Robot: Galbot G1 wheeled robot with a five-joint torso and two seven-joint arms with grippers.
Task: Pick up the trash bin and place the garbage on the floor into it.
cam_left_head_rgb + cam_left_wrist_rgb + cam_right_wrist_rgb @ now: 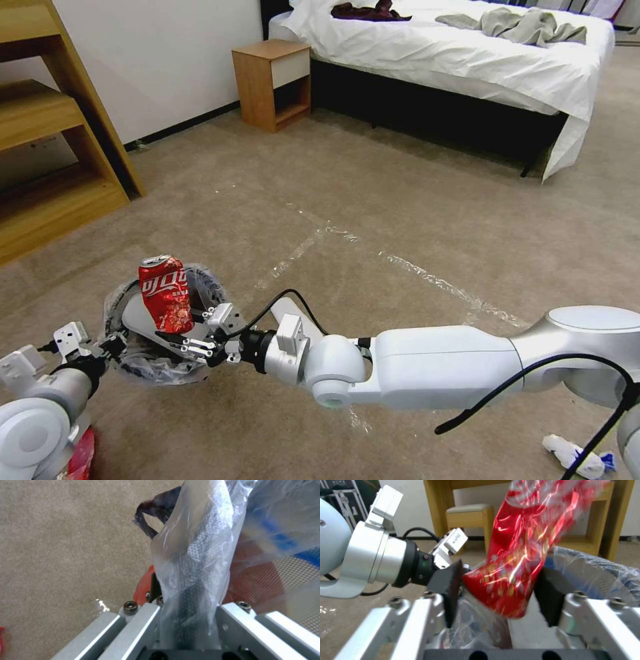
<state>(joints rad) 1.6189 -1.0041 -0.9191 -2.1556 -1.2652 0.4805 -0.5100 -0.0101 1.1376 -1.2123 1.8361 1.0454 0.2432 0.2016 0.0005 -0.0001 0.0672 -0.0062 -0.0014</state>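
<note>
We hold the can (pixel 166 294) upright over the bin (pixel 162 370); its lower half sits between the black pads (pixel 445 585) of the right gripper (pixel 189 333), which is opening to let it go. The can is dented, so we judge it light, thin and slippery; a low grip across the body seems best. The left gripper (pixel 100 347) is closed on the bin's rim (pixel 191 585), with the bag folded over it. The bin looks light, its mesh wall stiff, the bag soft. A tissue (pixel 575 456) lies on the carpet (pixel 400 207), well apart from the bin.
</note>
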